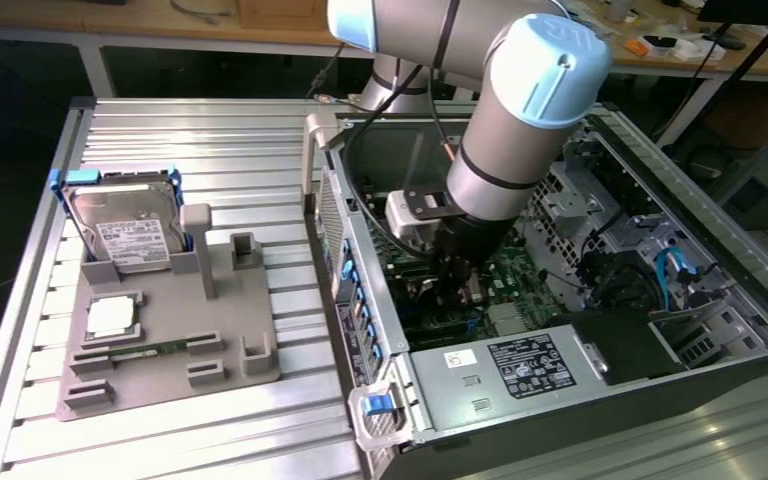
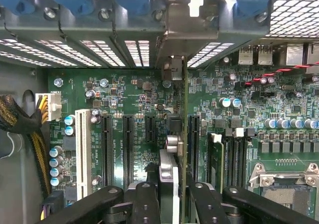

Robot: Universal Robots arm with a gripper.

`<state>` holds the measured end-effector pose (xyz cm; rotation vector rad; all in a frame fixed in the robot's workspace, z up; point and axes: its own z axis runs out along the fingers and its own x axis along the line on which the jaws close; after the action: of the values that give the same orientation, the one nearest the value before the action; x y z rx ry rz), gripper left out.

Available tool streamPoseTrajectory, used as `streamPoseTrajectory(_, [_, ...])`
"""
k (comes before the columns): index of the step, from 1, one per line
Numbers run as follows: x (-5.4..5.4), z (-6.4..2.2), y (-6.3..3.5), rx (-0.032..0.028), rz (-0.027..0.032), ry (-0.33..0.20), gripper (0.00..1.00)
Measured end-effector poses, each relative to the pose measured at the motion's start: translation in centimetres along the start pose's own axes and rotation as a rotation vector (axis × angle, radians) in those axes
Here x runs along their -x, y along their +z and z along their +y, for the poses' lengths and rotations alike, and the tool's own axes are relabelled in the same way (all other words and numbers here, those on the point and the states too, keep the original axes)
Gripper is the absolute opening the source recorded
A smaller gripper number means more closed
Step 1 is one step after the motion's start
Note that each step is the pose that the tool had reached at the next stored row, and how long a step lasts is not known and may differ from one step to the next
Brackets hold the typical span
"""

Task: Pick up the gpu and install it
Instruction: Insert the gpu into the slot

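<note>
The black two-fingered end effector (image 2: 172,194) is hemmed inside the open silver-grey computer case (image 1: 704,250): grey power supply box (image 1: 518,365) at 6 o'clock, blue-clipped rear wall (image 2: 124,5) at 12, black expansion slots (image 2: 127,149) free alongside.

The robot arm (image 1: 524,130) is reaching down into the open computer case (image 1: 744,300), its gripper (image 1: 458,290) hanging over the motherboard (image 1: 518,275). Well apart from the fingers, a hard drive (image 1: 124,225) is standing in a grey fixture (image 1: 171,340).

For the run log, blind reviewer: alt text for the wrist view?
The gripper holds the gpu edge-on, upright over the green motherboard and its black expansion slots inside the open computer case, the card's metal bracket meeting the rear slot openings.
</note>
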<state>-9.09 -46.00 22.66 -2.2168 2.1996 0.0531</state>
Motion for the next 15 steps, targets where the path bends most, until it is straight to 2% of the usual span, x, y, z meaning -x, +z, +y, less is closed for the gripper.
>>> streamPoseTrajectory(1, [0.01, 0.00, 0.07, -0.0016, -0.0008, 0.000, 0.28])
streamPoseTrajectory(8, [0.01, 0.02, 0.06, -0.0015, -0.0005, 0.000, 0.28])
streamPoseTrajectory(10, [0.04, 0.01, 0.19, -0.0029, -0.0034, 0.000, 0.29])
streamPoseTrajectory(11, [0.03, 0.02, 0.13, -0.0023, -0.0020, 0.000, 0.29])
streamPoseTrajectory(12, [0.01, 0.03, 0.06, -0.0016, -0.0007, 0.000, 0.35])
streamPoseTrajectory(13, [0.01, 0.02, 0.07, -0.0019, -0.0010, 0.000, 0.35])
streamPoseTrajectory(14, [0.01, 0.02, -0.02, -0.0019, -0.0002, 0.000, 0.42])
streamPoseTrajectory(15, [0.01, 0.02, -0.04, -0.0028, -0.0009, 0.000, 0.42])
